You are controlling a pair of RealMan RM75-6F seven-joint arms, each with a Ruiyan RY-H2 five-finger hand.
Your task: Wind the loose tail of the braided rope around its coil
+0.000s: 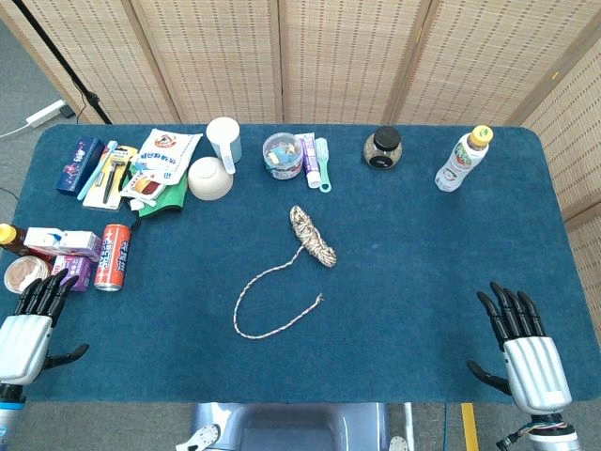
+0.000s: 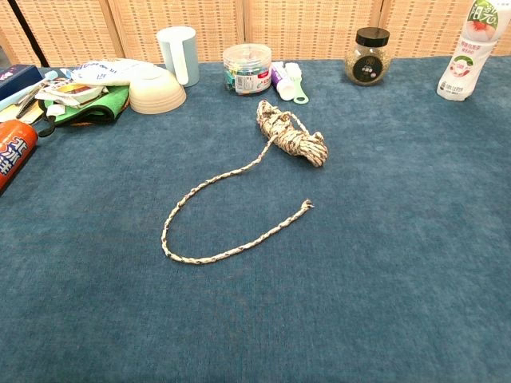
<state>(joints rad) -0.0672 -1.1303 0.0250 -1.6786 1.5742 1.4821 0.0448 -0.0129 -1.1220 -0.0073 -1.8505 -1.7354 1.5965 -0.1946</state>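
my left hand (image 1: pixel 28 329) at near-left desk (image 1: pixel 423 282) edge, fingers spread, holding nothing | my right hand (image 1: pixel 526 352) at near-right edge, fingers spread, holding nothing | rope coil (image 1: pixel 313 236) mid-desk, lying diagonal | loose tail (image 1: pixel 258 299) runs off coil's near end, loops toward me, frayed end free on cloth | both hands well apart from rope
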